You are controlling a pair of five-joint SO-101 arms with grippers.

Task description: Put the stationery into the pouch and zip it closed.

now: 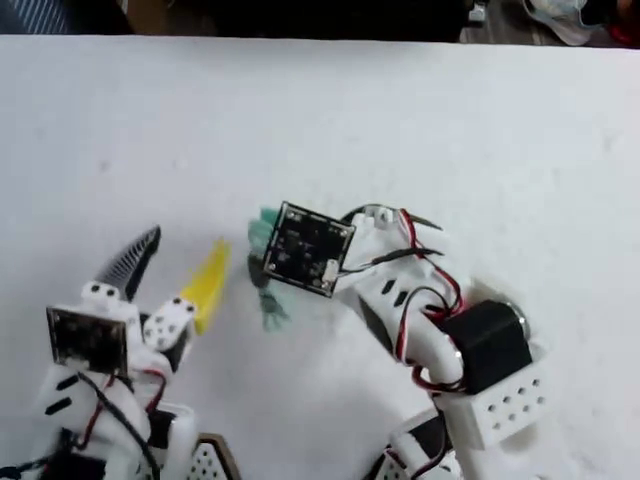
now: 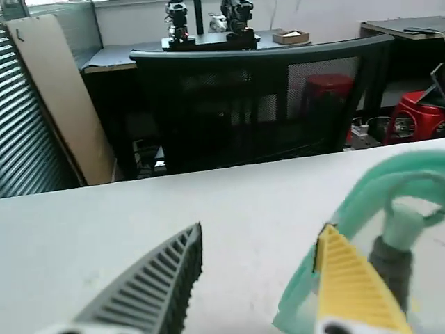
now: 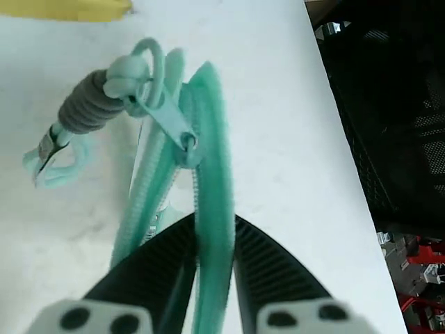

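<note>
Overhead, the right arm [image 1: 380,285] hides most of the pouch [image 1: 262,232].

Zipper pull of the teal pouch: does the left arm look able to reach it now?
Probably yes. The left gripper is open, and the zipper pull lies just beyond its yellow finger with nothing between them. The right gripper clamps the pouch farther along the edge.

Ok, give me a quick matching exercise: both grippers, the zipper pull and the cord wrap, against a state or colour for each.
Things:
1 left gripper
2 right gripper
3 zipper pull
4 cord wrap

States:
A grey, beside the zipper pull
B shut on the pouch edge
C open, holding nothing
D teal, on the pouch's zip

Pairs: 1-C; 2-B; 3-D; 4-A
</note>
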